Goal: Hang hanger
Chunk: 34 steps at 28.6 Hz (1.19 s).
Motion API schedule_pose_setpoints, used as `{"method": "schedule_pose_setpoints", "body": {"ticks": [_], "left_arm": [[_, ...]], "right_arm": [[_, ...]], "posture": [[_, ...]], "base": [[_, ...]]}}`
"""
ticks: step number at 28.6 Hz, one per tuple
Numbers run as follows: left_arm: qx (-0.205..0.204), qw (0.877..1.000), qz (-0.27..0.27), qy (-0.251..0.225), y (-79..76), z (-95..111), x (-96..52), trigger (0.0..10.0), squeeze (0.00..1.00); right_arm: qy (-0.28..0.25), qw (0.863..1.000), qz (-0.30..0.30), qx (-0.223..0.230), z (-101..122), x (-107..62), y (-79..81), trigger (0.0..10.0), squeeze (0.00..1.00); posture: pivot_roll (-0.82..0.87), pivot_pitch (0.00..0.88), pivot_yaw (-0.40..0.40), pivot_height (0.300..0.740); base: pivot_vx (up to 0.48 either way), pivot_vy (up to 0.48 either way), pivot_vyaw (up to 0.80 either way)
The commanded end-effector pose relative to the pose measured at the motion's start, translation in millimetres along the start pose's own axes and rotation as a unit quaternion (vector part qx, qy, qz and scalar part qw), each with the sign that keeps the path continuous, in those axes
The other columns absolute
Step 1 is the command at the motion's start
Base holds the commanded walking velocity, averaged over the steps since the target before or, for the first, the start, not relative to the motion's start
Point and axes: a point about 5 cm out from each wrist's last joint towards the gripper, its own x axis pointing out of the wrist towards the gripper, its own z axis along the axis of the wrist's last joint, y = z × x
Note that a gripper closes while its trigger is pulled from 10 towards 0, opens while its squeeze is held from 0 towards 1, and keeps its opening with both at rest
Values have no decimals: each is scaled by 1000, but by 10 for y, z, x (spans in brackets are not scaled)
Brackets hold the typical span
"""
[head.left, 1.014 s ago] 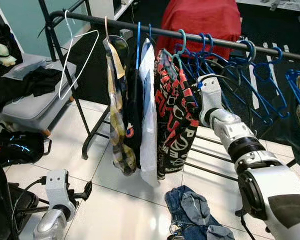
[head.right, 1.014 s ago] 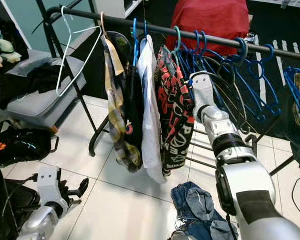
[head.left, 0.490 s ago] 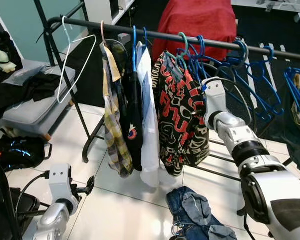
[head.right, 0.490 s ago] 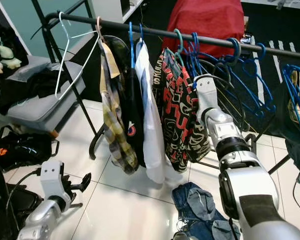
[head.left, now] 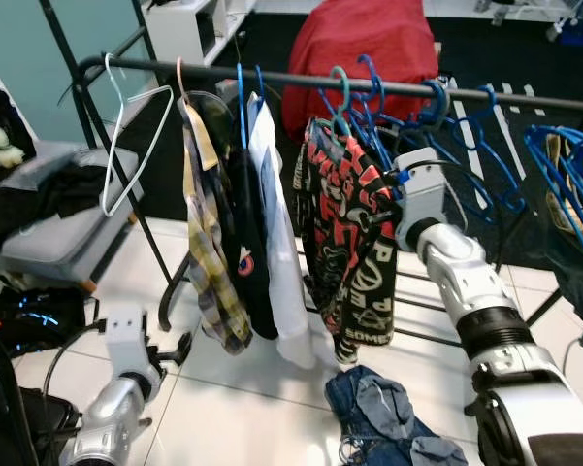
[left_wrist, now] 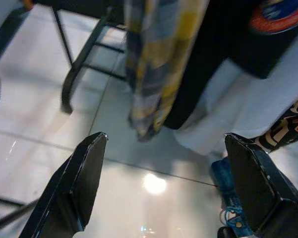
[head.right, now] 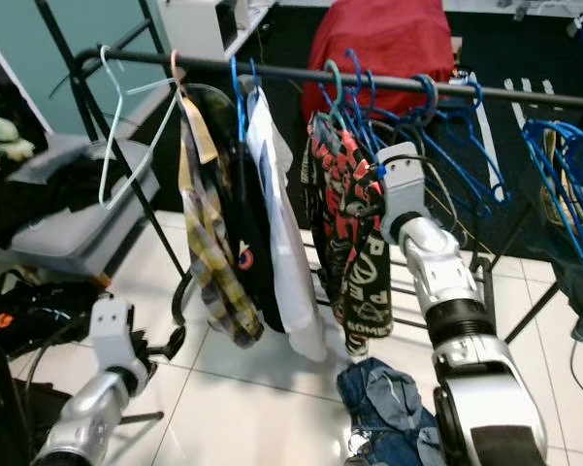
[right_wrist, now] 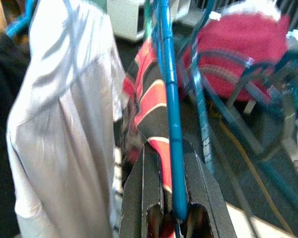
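A teal hanger carries a red, black and white patterned garment, and its hook sits at the black rail of the clothes rack. My right gripper is raised at the garment's right side, shut on the garment's edge well below the rail; its silver wrist shows beside the cloth. My left gripper hangs low over the white floor tiles near the rack's foot, open with nothing between its fingers, and also appears at bottom left.
The rail also holds a white wire hanger, a plaid shirt, a dark top, a white shirt and several empty blue hangers. Jeans lie on the floor. A grey seat with dark clothes stands left.
The whole view has shifted as the camera moved. My right gripper stays shut on the cloth; the patterned garment has swung and hangs straighter. My left gripper has drifted closer to the rack's foot.
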Motion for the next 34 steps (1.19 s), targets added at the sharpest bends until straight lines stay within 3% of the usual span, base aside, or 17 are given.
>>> {"method": "schedule_pose_setpoints", "body": {"ticks": [1, 3, 9, 19, 23, 34], "left_arm": [[5, 1000, 2, 15, 6, -72, -14, 10000, 0], [4, 1000, 2, 15, -3, -66, 0, 10000, 0], [3, 1000, 0, 13, -14, -50, 24, 10000, 0], [3, 1000, -3, 14, -20, -44, 53, 10000, 0], [3, 1000, -4, 14, -23, -41, 61, 10000, 0], [3, 1000, -3, 13, -11, -37, 65, 10000, 0]], "right_arm": [[-39, 999, 34, -8, 153, -18, 132, 0, 0], [-29, 999, 44, -9, 109, -38, 175, 0, 0], [85, 995, 46, -15, -377, -217, 206, 0, 0], [161, 985, 50, -18, -666, -462, 180, 0, 0], [168, 983, 64, -23, -695, -511, 195, 0, 0], [82, 993, 87, -20, -420, -493, 232, 0, 0]], "posture": [[-126, 72, 42, 740], [-126, 72, 42, 740], [-130, 67, 47, 740], [-135, 62, 51, 740], [-134, 62, 52, 740], [-134, 60, 55, 740]], "base": [[0, 0, 0], [0, 0, 0], [0, 0, 0], [0, 0, 0], [0, 0, 0], [0, 0, 0]]}}
